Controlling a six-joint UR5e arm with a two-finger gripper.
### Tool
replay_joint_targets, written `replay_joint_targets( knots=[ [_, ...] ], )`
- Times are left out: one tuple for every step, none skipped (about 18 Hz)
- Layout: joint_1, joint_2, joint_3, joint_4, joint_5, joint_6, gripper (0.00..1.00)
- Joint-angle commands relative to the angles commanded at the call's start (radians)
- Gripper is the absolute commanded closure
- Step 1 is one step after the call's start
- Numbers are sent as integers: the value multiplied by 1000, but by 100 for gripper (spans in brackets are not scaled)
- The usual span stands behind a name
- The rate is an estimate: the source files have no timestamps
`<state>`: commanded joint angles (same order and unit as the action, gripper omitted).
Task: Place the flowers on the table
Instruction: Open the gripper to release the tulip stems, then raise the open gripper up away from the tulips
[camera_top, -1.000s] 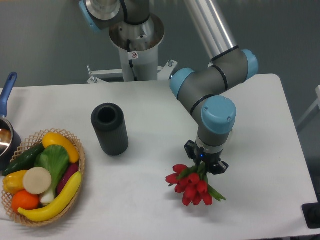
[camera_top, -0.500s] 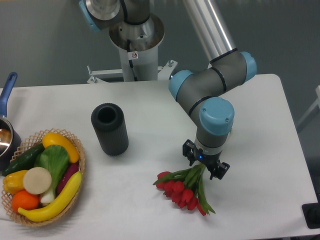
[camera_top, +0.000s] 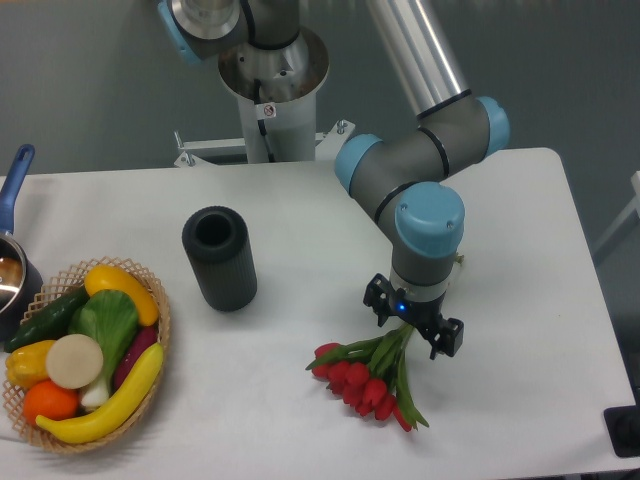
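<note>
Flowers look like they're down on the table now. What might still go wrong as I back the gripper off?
1. The gripper sits right over the stem ends of the flowers. Whether the stems are fully free is hard to tell, so lifting off might drag the bunch along.
2. The bunch lies toward the near edge of the table, so a snag or sideways pull may push it closer to that edge.

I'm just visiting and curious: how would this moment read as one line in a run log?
pincer: open, above stems | flowers: lying on table, released | black cylinder: upright, apart | step: placement looks done
</note>
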<state>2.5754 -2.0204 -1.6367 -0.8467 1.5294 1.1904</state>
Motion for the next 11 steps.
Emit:
replay_joint_targets(
  knots=[
    [12, 15, -15, -2, 0, 3, 0],
    [17, 34, -29, 0, -2, 9, 0],
    [20, 48, -35, 0, -6, 11, 0],
    [25, 54, -35, 0, -14, 11, 0],
    [25, 55, -34, 0, -18, 11, 0],
    [26, 55, -34, 0, -18, 11, 0],
    [31, 57, -34, -2, -15, 12, 0],
    [35, 65, -35, -3, -17, 12, 0],
    [57, 71, -38, -12, -18, 15, 0],
    [74, 81, -41, -18, -17, 34, 0],
    [84, 92, -40, -37, -17, 60, 0]
  ],
)
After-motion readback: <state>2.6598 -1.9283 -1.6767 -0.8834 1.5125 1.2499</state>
